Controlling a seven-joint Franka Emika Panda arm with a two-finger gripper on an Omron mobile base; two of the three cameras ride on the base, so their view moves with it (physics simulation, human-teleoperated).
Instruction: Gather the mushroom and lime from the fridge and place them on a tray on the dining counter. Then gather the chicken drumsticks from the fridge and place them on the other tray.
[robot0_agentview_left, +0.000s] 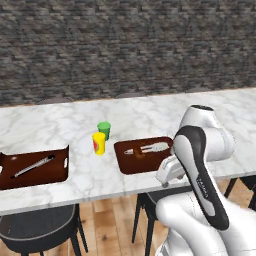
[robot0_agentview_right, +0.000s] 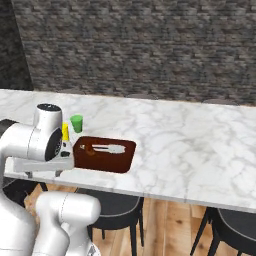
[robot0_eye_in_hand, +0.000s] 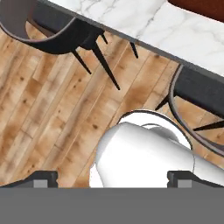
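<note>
Trays wait on the marble dining counter (robot0_agentview_left: 150, 107) as the robot faces it from the stool side. Farthest left in the left base view lies a dark red tray (robot0_agentview_left: 35, 167) with a pale, elongated utensil on it. Next come a yellow cup (robot0_agentview_left: 99, 143) and, just behind it, a green cup (robot0_agentview_left: 104, 129). Then comes the second tray (robot0_agentview_left: 142, 155), near the counter's front edge, carrying a small brownish piece and a long pale item; whether these are the mushroom, the lime or drumsticks cannot be told at this size. At right, the white arm is folded low in front of the counter, its gripper (robot0_eye_in_hand: 112, 177) pointing down at the wooden floor (robot0_eye_in_hand: 39, 113) between two dark stools (robot0_eye_in_hand: 48, 26), jaws spread wide and holding nothing. Judging by the left tray, which holds no food, deliveries are far from finished. No fridge is in sight.
</note>
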